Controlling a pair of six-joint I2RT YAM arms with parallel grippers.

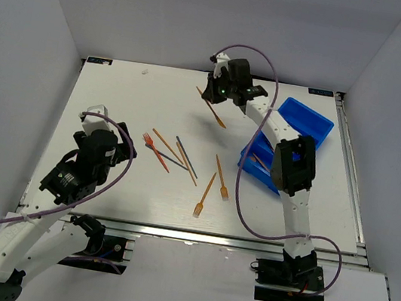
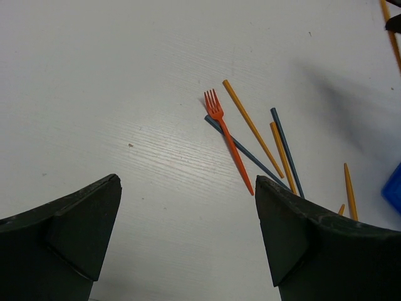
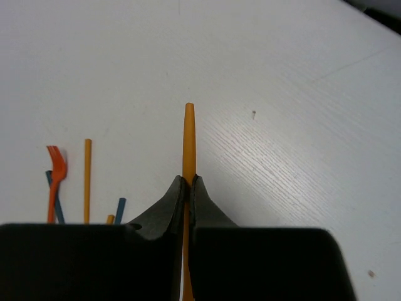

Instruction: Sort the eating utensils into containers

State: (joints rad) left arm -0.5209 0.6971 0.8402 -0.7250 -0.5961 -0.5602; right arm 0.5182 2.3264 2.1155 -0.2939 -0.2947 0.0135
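Observation:
My right gripper (image 1: 221, 93) (image 3: 189, 179) is shut on a thin orange stick (image 3: 188, 138) (image 1: 219, 118) at the far middle of the table; the stick pokes out past both sides of the jaws. A blue tray (image 1: 310, 120) lies to its right, partly hidden by the right arm. My left gripper (image 2: 188, 182) (image 1: 109, 147) hangs open over bare table at the left, with nothing between its fingers. Just beyond its right finger lie a red fork (image 2: 227, 138) (image 1: 156, 153), orange sticks (image 2: 250, 125) and blue-grey sticks (image 2: 285, 147). Two orange forks (image 1: 205, 195) (image 1: 221, 177) rest nearer the front.
White walls close in the table on three sides. A metal rail (image 1: 195, 235) runs along the near edge by the arm bases. The right arm's purple cable (image 1: 243, 195) loops over the table beside the tray.

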